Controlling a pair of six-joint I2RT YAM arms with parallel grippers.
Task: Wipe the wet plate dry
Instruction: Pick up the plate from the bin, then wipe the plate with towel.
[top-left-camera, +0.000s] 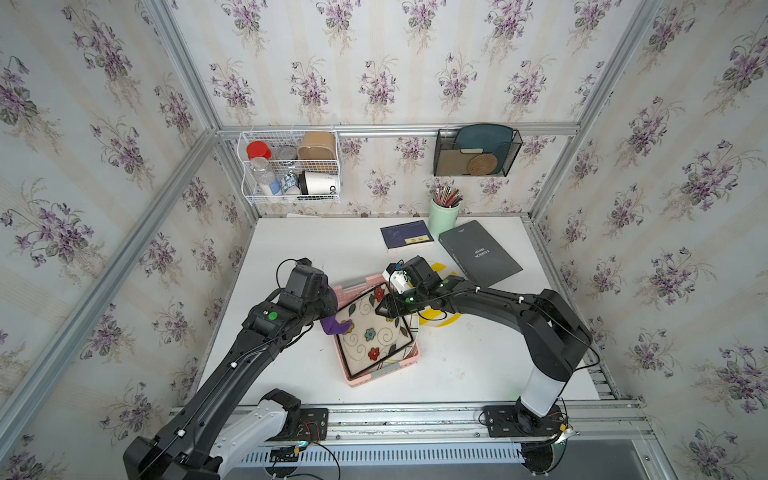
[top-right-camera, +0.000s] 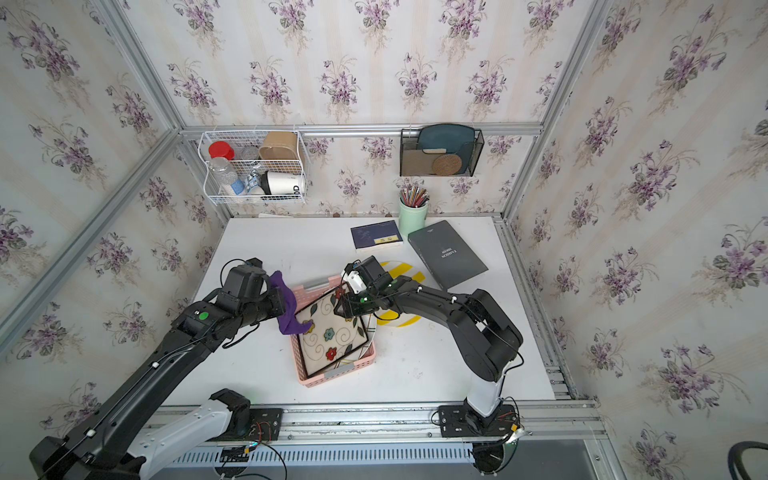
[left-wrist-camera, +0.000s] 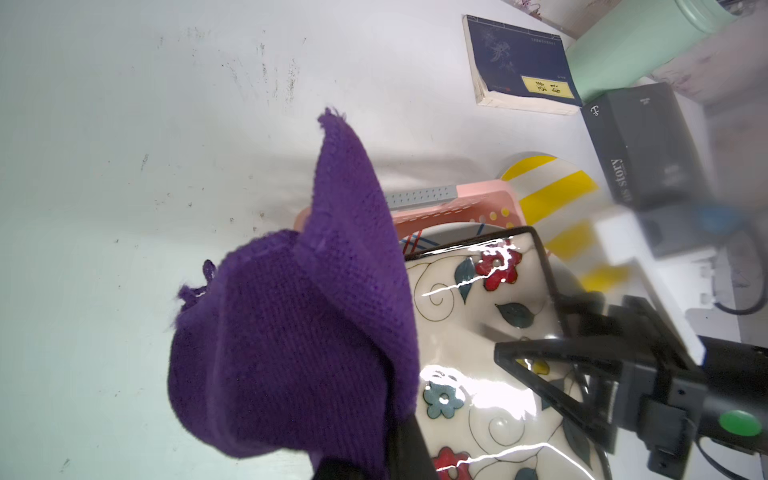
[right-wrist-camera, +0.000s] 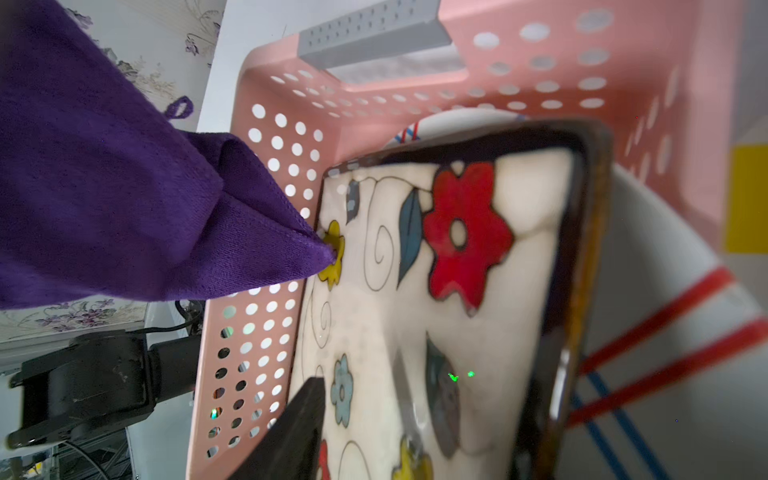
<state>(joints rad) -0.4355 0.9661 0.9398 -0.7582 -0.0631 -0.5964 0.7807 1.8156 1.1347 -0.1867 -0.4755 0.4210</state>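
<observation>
Judging by the glossy glaze, the plate (top-left-camera: 376, 332) is probably stiff, breakable and slick, so it's best gripped at the rim. It's tilted in the basket (top-left-camera: 357, 379), the right gripper (top-left-camera: 388, 309) closing on its rim; the cloth (top-left-camera: 336, 328) is clamped in the left gripper (top-left-camera: 330, 311), tip touching it.

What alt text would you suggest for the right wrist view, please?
A corner of a purple cloth touches a yellow flower on the square floral plate, which sits in a pink perforated basket. Beneath it lies a white plate with red and blue stripes.
</observation>
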